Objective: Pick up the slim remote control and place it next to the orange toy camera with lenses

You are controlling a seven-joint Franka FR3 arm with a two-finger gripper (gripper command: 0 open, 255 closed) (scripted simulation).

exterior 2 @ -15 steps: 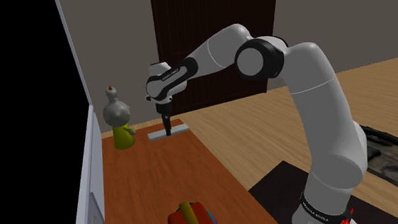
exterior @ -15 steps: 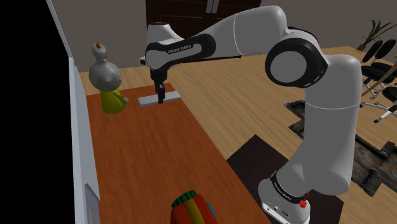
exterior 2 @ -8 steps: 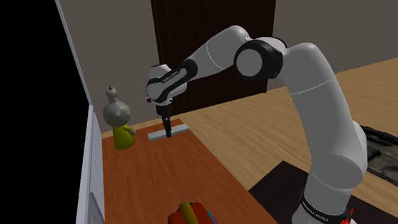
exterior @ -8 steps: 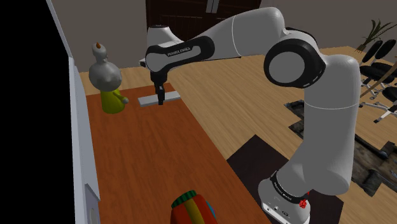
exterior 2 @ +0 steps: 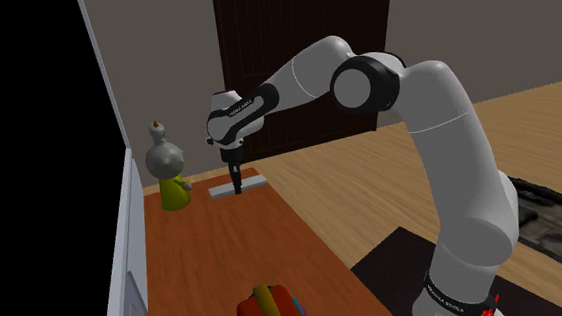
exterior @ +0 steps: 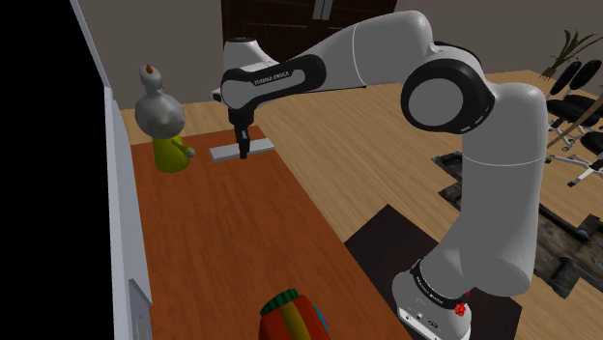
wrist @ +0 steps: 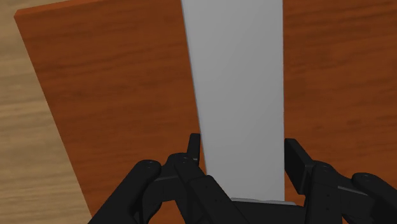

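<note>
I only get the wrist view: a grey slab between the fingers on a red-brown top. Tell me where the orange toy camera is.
Observer: The orange toy camera sits at the table's near end, at the shoulder view's bottom edge. The remote lies at the far end.
Operator: Report anything standing near the remote.
Observer: A grey and yellow figurine stands upright on the shoulder view's left of it, apart from it.
Operator: Say whether the remote is lifted.
Observer: Not yet. In both exterior views it lies flat on the table with the gripper down on it.
</note>
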